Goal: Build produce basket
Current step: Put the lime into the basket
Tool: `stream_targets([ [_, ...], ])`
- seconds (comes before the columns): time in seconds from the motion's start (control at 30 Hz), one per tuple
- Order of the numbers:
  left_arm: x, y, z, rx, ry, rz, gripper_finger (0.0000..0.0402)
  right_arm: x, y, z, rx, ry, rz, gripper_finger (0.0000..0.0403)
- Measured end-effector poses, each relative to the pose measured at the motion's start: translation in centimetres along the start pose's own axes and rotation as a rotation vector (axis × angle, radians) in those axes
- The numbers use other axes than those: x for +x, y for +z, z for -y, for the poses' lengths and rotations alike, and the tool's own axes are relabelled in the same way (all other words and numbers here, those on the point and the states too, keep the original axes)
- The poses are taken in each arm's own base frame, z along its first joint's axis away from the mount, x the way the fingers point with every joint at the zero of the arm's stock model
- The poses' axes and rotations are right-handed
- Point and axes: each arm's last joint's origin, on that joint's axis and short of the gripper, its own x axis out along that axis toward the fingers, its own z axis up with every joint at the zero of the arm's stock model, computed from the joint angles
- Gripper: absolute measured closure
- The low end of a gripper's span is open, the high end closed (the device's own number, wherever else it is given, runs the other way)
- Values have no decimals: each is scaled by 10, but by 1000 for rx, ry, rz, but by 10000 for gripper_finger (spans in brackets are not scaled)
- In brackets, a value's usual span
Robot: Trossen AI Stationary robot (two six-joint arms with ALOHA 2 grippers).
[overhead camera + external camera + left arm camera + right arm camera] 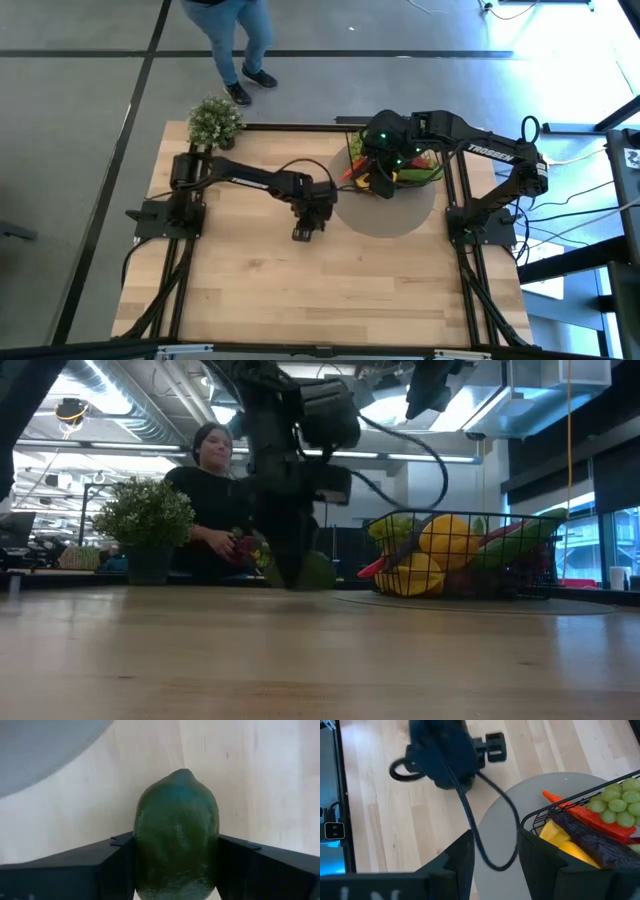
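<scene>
A dark green avocado (176, 835) is held just above the wooden table near its middle, just left of a grey round mat (390, 215); it also shows in the low view (318, 572). My left gripper (305, 228) is down over it, one finger on each side. The black wire basket (395, 165) stands on the mat's far part, filled with produce: yellow fruit (445, 550), green grapes (615, 802), a red chili (580, 810), a purple eggplant (600, 840). My right gripper (495, 865) hangs open above the basket's left side, with nothing between its fingers. My left gripper pinches the avocado by its two opposite sides (141, 852) between its two fingers (100, 870). The fingers come from above, slanting steeply down. In the low view the avocado's underside looks to be a little clear of the table.
A small bushy potted plant (215, 120) stands at the table's far left corner. A person (212, 490) is just beyond the far edge. Bare wood lies across the near half of the table (320, 290).
</scene>
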Motion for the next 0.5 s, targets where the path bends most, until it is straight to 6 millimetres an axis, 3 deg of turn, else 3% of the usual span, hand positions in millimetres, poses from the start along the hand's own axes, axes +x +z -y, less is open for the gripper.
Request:
stream_targets([
  [0.5, -107, -8, -25, -202, 130, 185, 241, 0, 10, -1, -63, 7, 99, 265],
])
